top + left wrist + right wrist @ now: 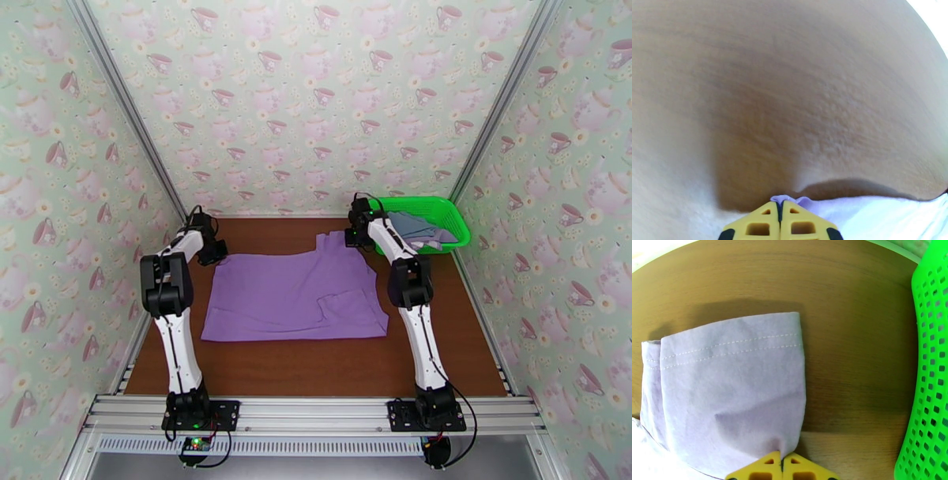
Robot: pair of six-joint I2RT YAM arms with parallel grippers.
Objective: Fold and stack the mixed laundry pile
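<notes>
Progress, top view: the purple shirt lies spread flat on the table, with one flap turned in over its near right corner. The near side of the body is folded in and no stack exists. A blue-grey garment lies in the green mesh basket at the far right; a third garment cannot be made out there. Judged from this, the task is at an early stage: the first garment is laid out, its folding is barely begun, and the basket's contents are left to do. The left gripper sits at the shirt's far left corner. The right gripper sits at its far right sleeve, just beside the green mesh basket.

Left wrist view: the left gripper has both yellow fingers pressed together, with a small tuft of the purple shirt pinched between the tips.

Right wrist view: the right gripper is closed. Its fingers meet on the edge of the sleeve, where the cloth puckers toward the tips. The green mesh basket stands apart from the sleeve.
</notes>
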